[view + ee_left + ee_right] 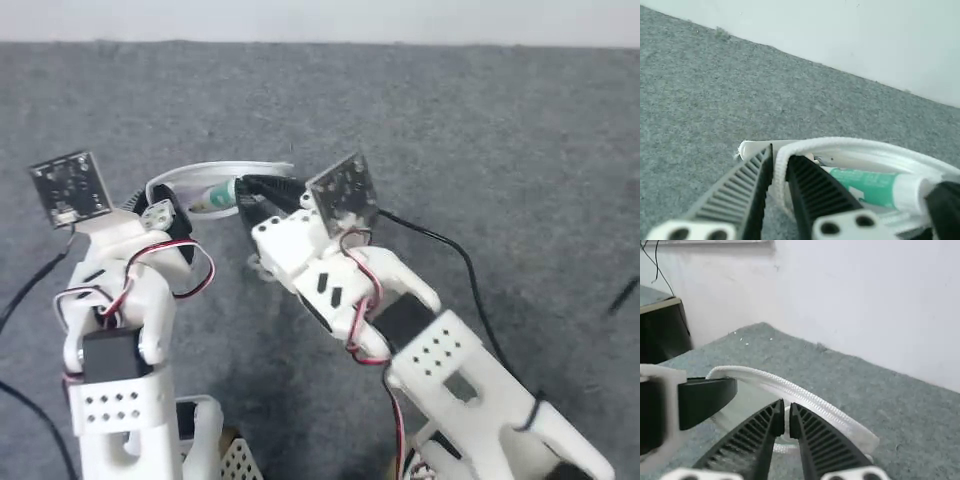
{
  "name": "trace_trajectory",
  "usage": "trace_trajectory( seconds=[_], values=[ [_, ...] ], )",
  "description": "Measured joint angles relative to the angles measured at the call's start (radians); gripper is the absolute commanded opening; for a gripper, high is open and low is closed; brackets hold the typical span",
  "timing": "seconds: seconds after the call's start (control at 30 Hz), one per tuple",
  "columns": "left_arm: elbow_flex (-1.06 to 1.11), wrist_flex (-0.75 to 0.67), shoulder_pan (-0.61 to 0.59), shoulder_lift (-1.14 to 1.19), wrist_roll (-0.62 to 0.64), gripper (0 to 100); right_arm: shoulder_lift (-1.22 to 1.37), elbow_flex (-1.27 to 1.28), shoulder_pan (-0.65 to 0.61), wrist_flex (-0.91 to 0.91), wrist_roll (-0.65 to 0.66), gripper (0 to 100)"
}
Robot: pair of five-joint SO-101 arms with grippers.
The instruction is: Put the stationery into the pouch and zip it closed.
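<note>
A grey, felt-like table cover (500, 150) with a coarse, matted nap spreads across the high view and meets a smooth white wall (865, 40) at its far edge. Two blocky arms of matte white plastic stand side by side on it, the left arm (115, 330) and the right arm (400, 320), each with thin red, black and white wires looped along its joints and a small square circuit board at its wrist. Between their tips, towards the far side of the table, a soft, clear plastic pouch (230, 166) with a white woven, cord-like zip edge is lifted, its mouth bowed open in a long curve. Inside lies a round green tube (865, 182) with a white cap, lengthwise along the pouch. The left gripper (779, 157), with black ribbed fingers, is pinched on the white edge at one end of the mouth. The right gripper (786, 407), ribbed the same way, has its jaws pressed almost together on a small white bit at the zip edge, across the mouth from the other's tip.
</note>
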Motion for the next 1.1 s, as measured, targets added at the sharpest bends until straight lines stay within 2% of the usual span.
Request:
trace_trajectory(
  seconds=[0.2, 0.47, 0.57, 0.9, 0.97, 1.1],
  values=[
    [0.0, 0.0, -0.002, 0.0, 0.0, 1, 0.133, -0.092, -0.002, 0.066, 0.0, 0.9],
    [0.0, 0.0, 0.002, 0.0, 0.0, 1, 0.287, -0.416, -0.003, 0.493, 0.0, 1.0],
    [0.0, 0.0, 0.002, 0.0, 0.0, 1, 0.313, -0.491, -0.003, 0.598, 0.0, 1.0],
    [0.0, 0.0, 0.002, 0.0, 0.0, 1, 0.245, -0.517, -0.002, 0.732, -0.003, 1.2],
    [0.0, 0.0, 0.002, 0.0, 0.0, 1, 0.213, -0.517, 0.002, 0.76, -0.003, 3.6],
    [0.0, 0.0, 0.002, 0.0, 0.0, 1, 0.166, -0.517, 0.017, 0.815, -0.003, 15.4]
  ],
)
